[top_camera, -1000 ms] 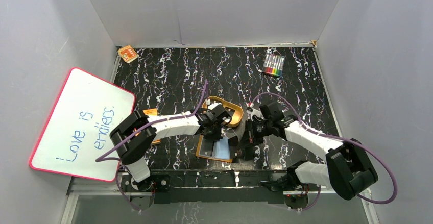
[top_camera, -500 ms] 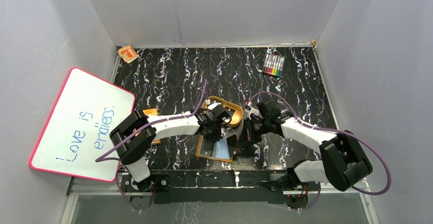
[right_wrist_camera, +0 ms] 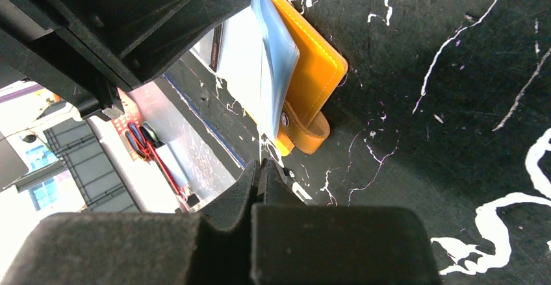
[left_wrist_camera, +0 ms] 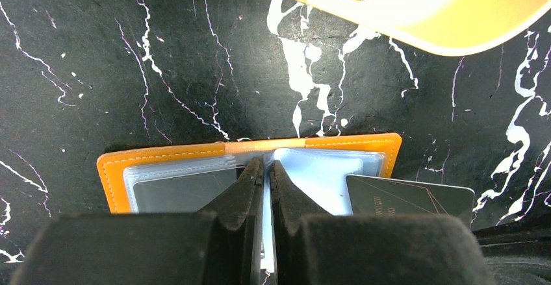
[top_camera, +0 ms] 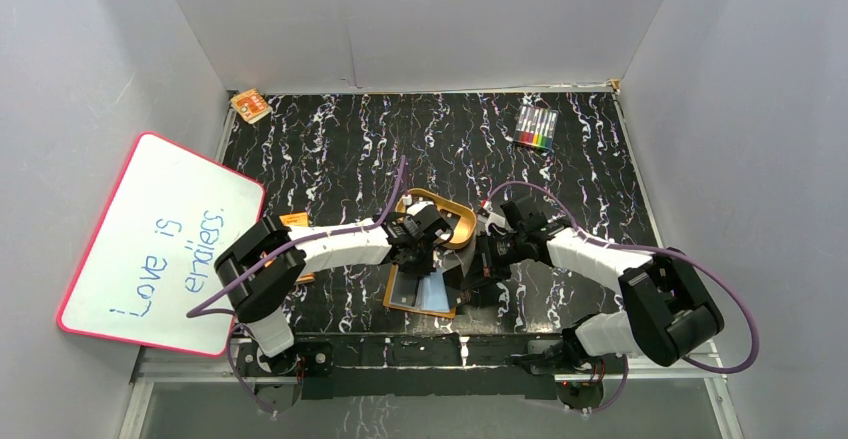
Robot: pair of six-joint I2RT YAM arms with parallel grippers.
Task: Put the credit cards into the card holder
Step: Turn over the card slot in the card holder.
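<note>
The orange-brown card holder [top_camera: 405, 304] [left_wrist_camera: 162, 154] [right_wrist_camera: 312, 71] lies open near the table's front edge, its pale blue sleeves showing. My left gripper [top_camera: 425, 259] [left_wrist_camera: 265, 163] is shut on one clear sleeve at the holder's spine. A dark card [left_wrist_camera: 175, 194] sits inside the left sleeve. My right gripper [top_camera: 468, 281] [right_wrist_camera: 261, 165] is shut on a black credit card [top_camera: 457, 277] [left_wrist_camera: 409, 197], held at the holder's right side with its corner over the right sleeve. In the right wrist view that card shows only edge-on.
A tan oval tray [top_camera: 462, 221] [left_wrist_camera: 416, 19] stands just behind the holder. A pack of markers [top_camera: 536, 128] lies at the back right, a small orange item [top_camera: 250, 106] at the back left corner. A whiteboard [top_camera: 160, 244] leans at the left.
My right arm has shifted a little left, but its gripper has hardly moved, with the black card still at the holder's right side. The left gripper has stayed put on the sleeve.
</note>
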